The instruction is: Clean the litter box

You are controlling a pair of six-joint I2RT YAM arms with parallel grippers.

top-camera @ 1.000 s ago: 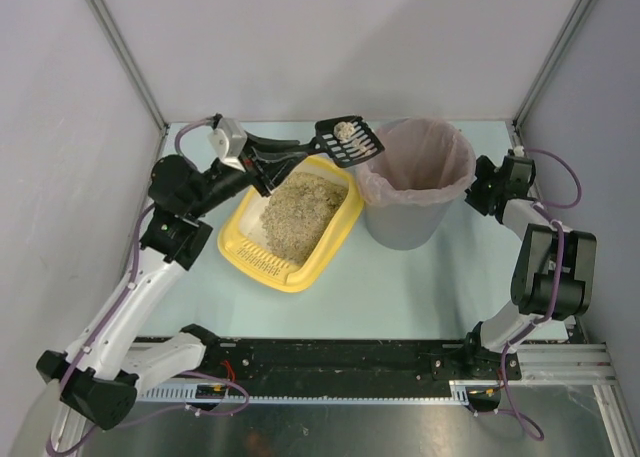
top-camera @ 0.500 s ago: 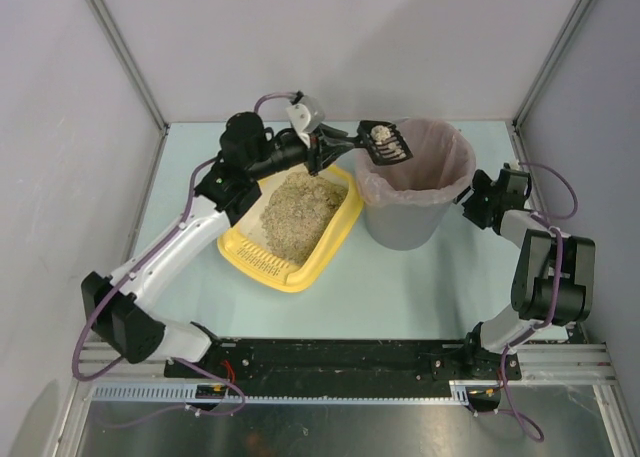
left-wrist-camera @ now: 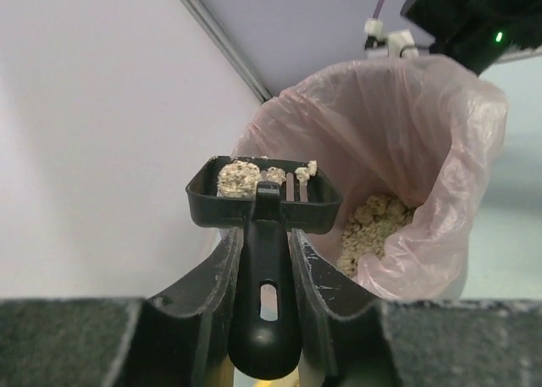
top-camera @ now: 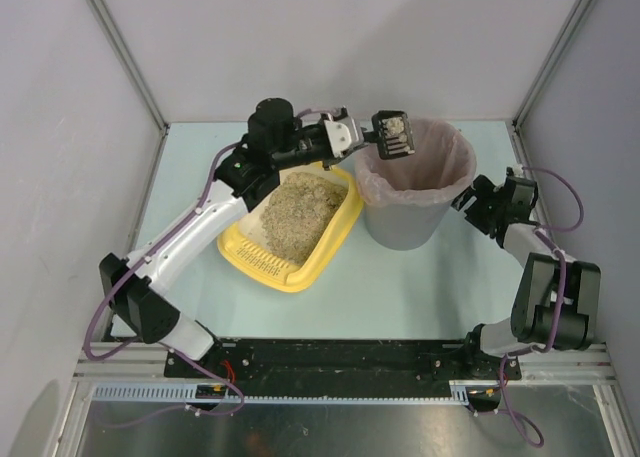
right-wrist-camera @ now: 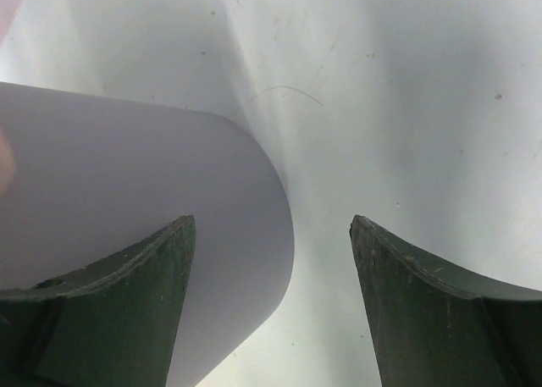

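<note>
The yellow litter box (top-camera: 341, 228) lies left of centre, with beige litter (top-camera: 298, 211) heaped in it. My left gripper (top-camera: 366, 135) (left-wrist-camera: 263, 236) is shut on the handle of a black slotted scoop (top-camera: 392, 134) (left-wrist-camera: 264, 197). The scoop carries a few pale clumps (left-wrist-camera: 240, 177) and hangs level over the left rim of the grey bin (top-camera: 405, 227) with its pinkish liner (left-wrist-camera: 406, 124). More clumps lie at the bottom of the liner (left-wrist-camera: 371, 222). My right gripper (top-camera: 468, 199) (right-wrist-camera: 273, 226) stands open low beside the bin's right wall (right-wrist-camera: 127, 192), holding nothing.
The pale blue tabletop (top-camera: 420, 287) is closed in by grey walls at the back and on both sides. The bin stands just right of the litter box. A black rail (top-camera: 340, 357) runs along the near edge between the arm bases.
My left arm has swung right, carrying the loaded scoop from above the litter box's far corner to above the bin's left rim. My right gripper has shifted slightly beside the bin.
</note>
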